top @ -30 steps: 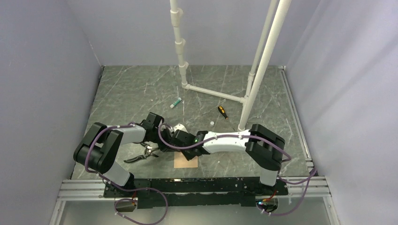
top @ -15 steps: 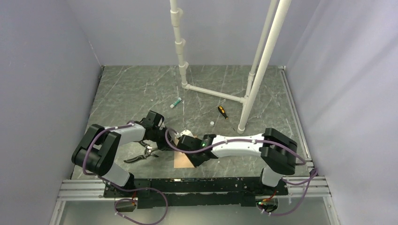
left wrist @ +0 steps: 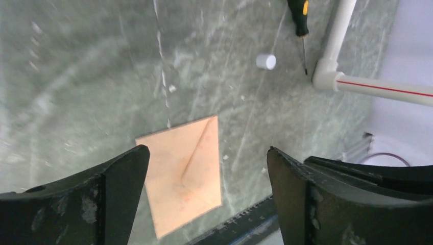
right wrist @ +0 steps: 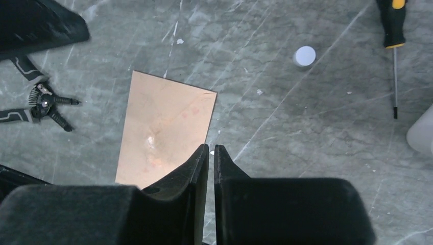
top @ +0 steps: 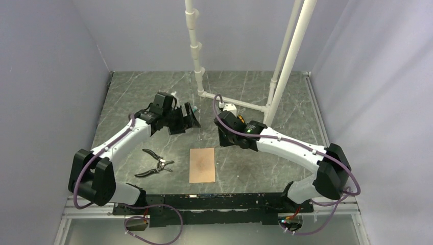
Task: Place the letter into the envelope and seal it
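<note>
The envelope lies flat on the dark marble table near the front edge, its flap folded down with the diagonal seams showing. The letter is hidden; no separate sheet shows. My left gripper hangs in the air behind and left of the envelope, open and empty. To the right and behind the envelope, my right gripper is also raised. Its fingers stand almost together with only a thin slit and nothing between them. Neither gripper touches the envelope.
Black-handled pliers lie left of the envelope. A small screwdriver and a white cap lie behind it on the right. A white PVC pipe frame stands at the back middle.
Both arms have lifted off the envelope and swung back towards the far side. The left gripper has opened wide. The envelope now lies uncovered and flat.
</note>
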You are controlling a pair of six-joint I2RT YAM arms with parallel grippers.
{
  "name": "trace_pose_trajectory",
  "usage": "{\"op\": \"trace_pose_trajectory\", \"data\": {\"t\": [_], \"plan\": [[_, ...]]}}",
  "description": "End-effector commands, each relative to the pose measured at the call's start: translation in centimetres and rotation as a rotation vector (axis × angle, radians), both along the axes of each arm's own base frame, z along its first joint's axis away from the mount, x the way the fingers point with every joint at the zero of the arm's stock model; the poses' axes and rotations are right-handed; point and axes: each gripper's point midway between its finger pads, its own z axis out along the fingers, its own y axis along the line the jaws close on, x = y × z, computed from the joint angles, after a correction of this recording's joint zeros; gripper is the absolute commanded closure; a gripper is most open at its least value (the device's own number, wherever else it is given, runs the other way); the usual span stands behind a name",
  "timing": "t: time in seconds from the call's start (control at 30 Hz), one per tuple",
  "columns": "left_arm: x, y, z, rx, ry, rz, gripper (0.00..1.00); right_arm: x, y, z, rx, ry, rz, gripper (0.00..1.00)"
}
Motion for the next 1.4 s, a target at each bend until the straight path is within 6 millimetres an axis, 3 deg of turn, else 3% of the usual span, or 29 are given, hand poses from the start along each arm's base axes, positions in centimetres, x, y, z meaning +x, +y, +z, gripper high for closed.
{"op": "trace_pose_trajectory", "data": {"t": [0.0,0.23,0.37,0.4,0.63,0.77,0.97,1.13,1.33,1.37], "plan": [[3.2,2.4,1.9,0.200,-0.194,-0.036,0.07,1.8,0.6,2.6,0.056,-0.065,-0.034,0.84],[9.5,4.2,0.7,0.458,-0.269,-0.112,0.12,3.4,-0.7,3.1,0.063,-0.087,-0.077,0.76],[13.0,4.3,-2.4,0.517,-0.211,-0.169,0.23,4.6,-1.4,3.1,0.060,-0.090,-0.092,0.75],[13.6,4.3,-4.2,0.534,-0.172,-0.193,0.25,5.0,-1.6,3.2,0.060,-0.092,-0.092,0.75],[17.7,3.0,-7.5,0.575,-0.164,-0.336,0.23,7.6,-2.6,3.0,0.046,-0.098,-0.099,0.75],[18.6,2.5,-9.2,0.576,-0.141,-0.360,0.27,8.9,-3.0,2.7,0.045,-0.089,-0.102,0.76],[18.7,2.5,-11.2,0.580,-0.109,-0.351,0.50,10.3,-3.4,2.4,0.023,-0.085,-0.095,0.76],[18.0,2.6,-12.7,0.583,-0.053,-0.356,0.63,11.0,-3.5,2.1,0.019,-0.079,-0.091,0.76],[16.3,2.4,-11.6,0.535,-0.022,-0.326,0.97,11.3,-2.9,1.9,0.041,-0.069,-0.088,0.76],[16.0,2.5,-11.2,0.527,-0.019,-0.319,0.97,11.3,-2.6,2.0,0.052,-0.067,-0.087,0.76]]}}
